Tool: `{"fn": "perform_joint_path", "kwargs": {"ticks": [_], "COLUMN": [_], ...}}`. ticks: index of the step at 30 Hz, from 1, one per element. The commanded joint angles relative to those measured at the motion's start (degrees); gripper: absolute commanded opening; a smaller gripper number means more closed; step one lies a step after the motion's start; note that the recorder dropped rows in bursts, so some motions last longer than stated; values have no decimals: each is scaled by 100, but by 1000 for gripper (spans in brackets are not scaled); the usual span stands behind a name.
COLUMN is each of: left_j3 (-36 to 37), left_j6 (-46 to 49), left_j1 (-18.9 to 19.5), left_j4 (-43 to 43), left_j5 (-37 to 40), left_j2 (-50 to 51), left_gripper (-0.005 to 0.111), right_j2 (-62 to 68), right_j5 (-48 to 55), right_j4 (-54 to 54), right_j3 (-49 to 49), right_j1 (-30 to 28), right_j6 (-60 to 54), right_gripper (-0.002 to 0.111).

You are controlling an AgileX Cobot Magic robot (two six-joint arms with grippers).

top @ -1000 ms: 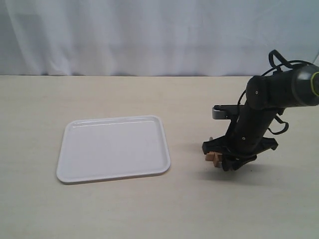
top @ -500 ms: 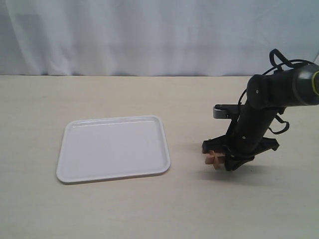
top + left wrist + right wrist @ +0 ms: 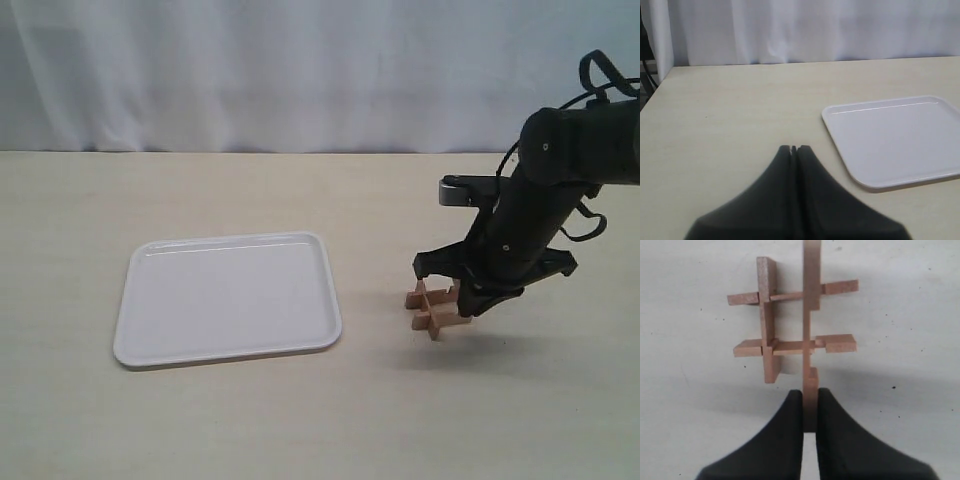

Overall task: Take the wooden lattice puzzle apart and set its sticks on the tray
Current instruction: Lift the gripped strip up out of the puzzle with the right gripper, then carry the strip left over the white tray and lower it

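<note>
The wooden lattice puzzle (image 3: 430, 308) (image 3: 790, 325) rests on the table right of the tray (image 3: 226, 298) (image 3: 900, 140). Its sticks form a hash shape in the right wrist view. My right gripper (image 3: 810, 396) (image 3: 462, 305) is shut on the end of one long stick (image 3: 810, 310), which has come fully out of the lattice and stands above the others. My left gripper (image 3: 793, 148) is shut with nothing in it, over bare table short of the tray; it is out of the exterior view. The tray holds nothing.
A white curtain (image 3: 300, 70) hangs behind the table's far edge. The right arm (image 3: 545, 200) leans over the table's right part. The beige tabletop (image 3: 300, 420) stretches around the tray.
The right arm has lifted, drawing the gripped stick fully out. More of the puzzle now shows, left of the gripper.
</note>
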Motion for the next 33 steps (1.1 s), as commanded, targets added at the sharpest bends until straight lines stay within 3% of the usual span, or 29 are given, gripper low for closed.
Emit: {"fn": "perform_joint_path", "kwargs": {"ticks": [1,5,13,24,33], "left_j3": [10,10,10,10,10], "left_j6": [6,6,6,6,6], "left_j1": [10,10,10,10,10], "left_j4": [-4,-4,-4,-4,-4], "left_j5": [-92,-92,-92,-92,-92], "left_j2": [-3,-3,-3,-3,-3], "left_gripper": [0,0,0,0,0], "right_j2": [-58,71,1208,2388,2705], "right_j5": [60,-97,839,1693,1589], "right_j4": [224,224,224,29,-80], "right_j3": [-4,-515,-2324,-4097,-4302], "right_j1": [142,781,1644,1804,1804], "right_j6": [-301,-346,-443,-177,-127], "right_gripper": [4,4,4,4,4]}}
